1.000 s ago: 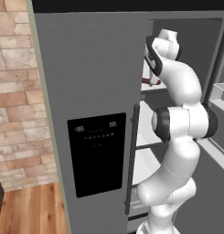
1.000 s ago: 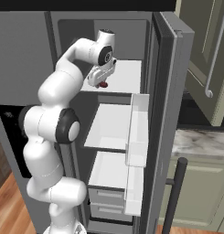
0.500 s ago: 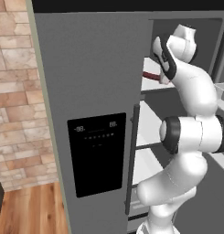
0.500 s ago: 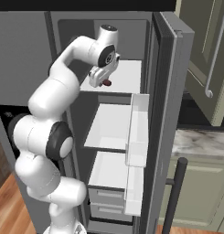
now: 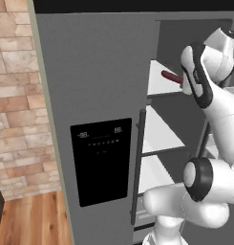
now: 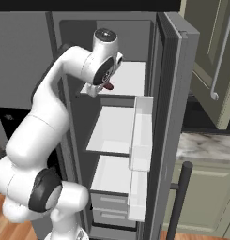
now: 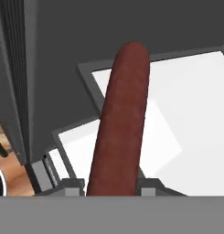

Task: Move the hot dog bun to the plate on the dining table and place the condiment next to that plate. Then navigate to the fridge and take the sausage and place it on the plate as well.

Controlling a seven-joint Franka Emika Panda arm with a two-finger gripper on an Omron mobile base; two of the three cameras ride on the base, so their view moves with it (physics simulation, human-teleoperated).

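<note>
The slim dark red sausage (image 7: 120, 123) stands up between my fingertips (image 7: 70, 185), and my gripper (image 7: 109, 187) is shut on its lower end. My hand holds it just above the front of the top white shelf (image 6: 128, 77) inside the open grey fridge (image 5: 99, 86). One end of the sausage (image 5: 171, 76) pokes out to the left of my wrist, and a short tip of the sausage (image 6: 108, 86) shows below the hand. The hot dog bun, plate, condiment and dining table are out of view.
The fridge's black dispenser panel (image 5: 101, 160) is on the closed left door. The right door (image 6: 175, 108) stands open with white bins (image 6: 141, 136). Lower shelves (image 6: 111, 131) and drawers (image 6: 109, 204) sit below. Green cabinets and a marble counter (image 6: 205, 145) lie to the right.
My elbow and lower links have swung while the hand stays by the top shelf. The sausage stays in the gripper and has shifted only slightly.
</note>
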